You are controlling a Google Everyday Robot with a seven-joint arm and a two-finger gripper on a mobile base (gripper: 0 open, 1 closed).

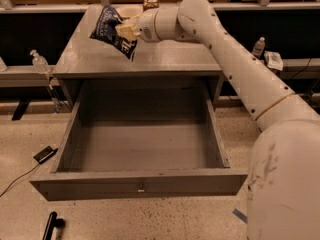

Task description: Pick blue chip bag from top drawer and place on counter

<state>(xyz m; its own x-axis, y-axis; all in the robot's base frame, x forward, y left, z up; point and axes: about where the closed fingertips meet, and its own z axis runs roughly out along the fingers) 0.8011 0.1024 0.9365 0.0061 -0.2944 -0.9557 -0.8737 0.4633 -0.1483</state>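
The arm (240, 69) reaches from the lower right across the cabinet toward its far left side. Below it the drawer (140, 183) stands pulled well out, and nothing shows on its grey floor, so the picking half of the job looks done. Above the drawer, the tabletop (170, 59) lies flat and mostly bare where the arm does not cover it. This is where the bag (106, 25) belongs. The bag is out of the drawer and hangs tilted over the left part of the tabletop, its white lettering facing the camera. Its lower corner points down toward the surface, though whether that corner touches cannot be told. The hand (126, 31) is at the bag's right edge, with its pale fingers (131, 28) clamped on the foil. Judging from this, the lift and carry are finished and the placing is not. What is left is to lower the bag until it rests on the tabletop, let go, and draw the hand clear without dragging the bag along.
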